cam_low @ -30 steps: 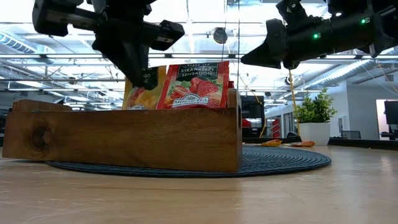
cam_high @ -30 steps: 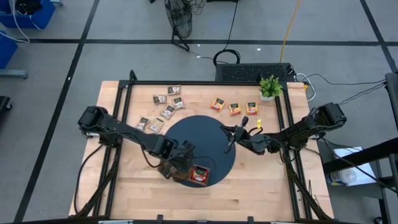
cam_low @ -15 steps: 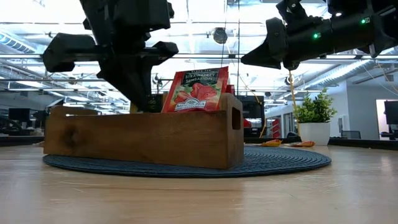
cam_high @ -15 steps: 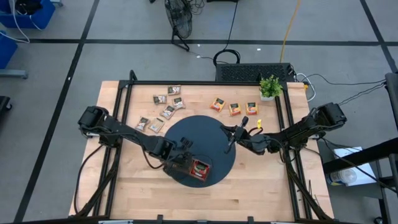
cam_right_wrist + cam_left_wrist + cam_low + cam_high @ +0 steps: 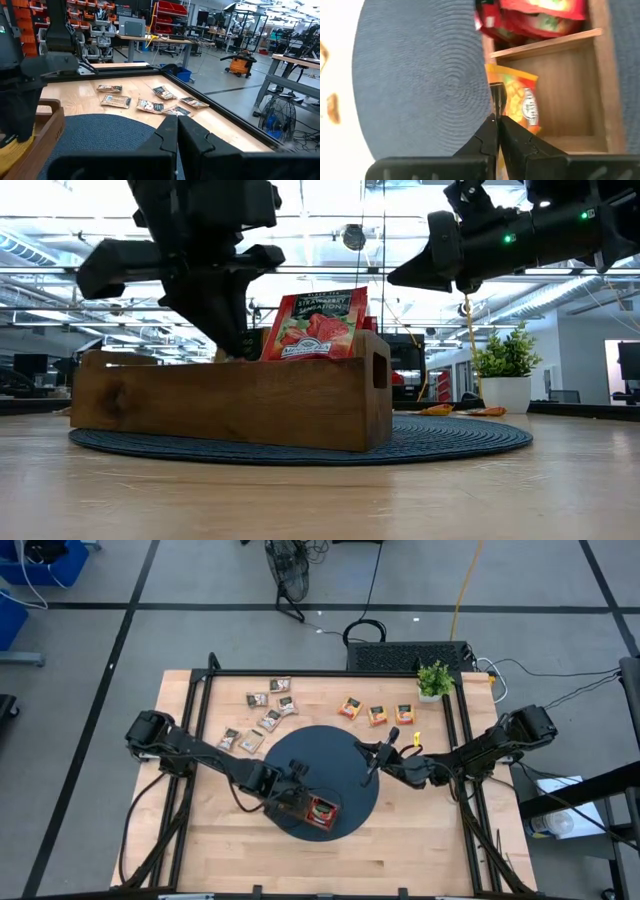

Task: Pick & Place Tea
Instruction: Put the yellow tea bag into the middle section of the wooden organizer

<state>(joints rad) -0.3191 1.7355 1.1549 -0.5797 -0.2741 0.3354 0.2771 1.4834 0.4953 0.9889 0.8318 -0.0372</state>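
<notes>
Left gripper (image 5: 496, 116) stands over the tray (image 5: 300, 808) on the mat (image 5: 340, 755) near the table's front edge, fingers nearly closed on the top edge of an orange sachet (image 5: 520, 102) standing in the middle compartment. Red sachets (image 5: 320, 325) fill the end compartment. Sachets look light, thin, flexible and slick; grip one by an edge. Right gripper (image 5: 372, 762) hovers clenched, empty, over the mat's right edge. Loose sachets (image 5: 265, 710) lie near the table's back edge.
</notes>
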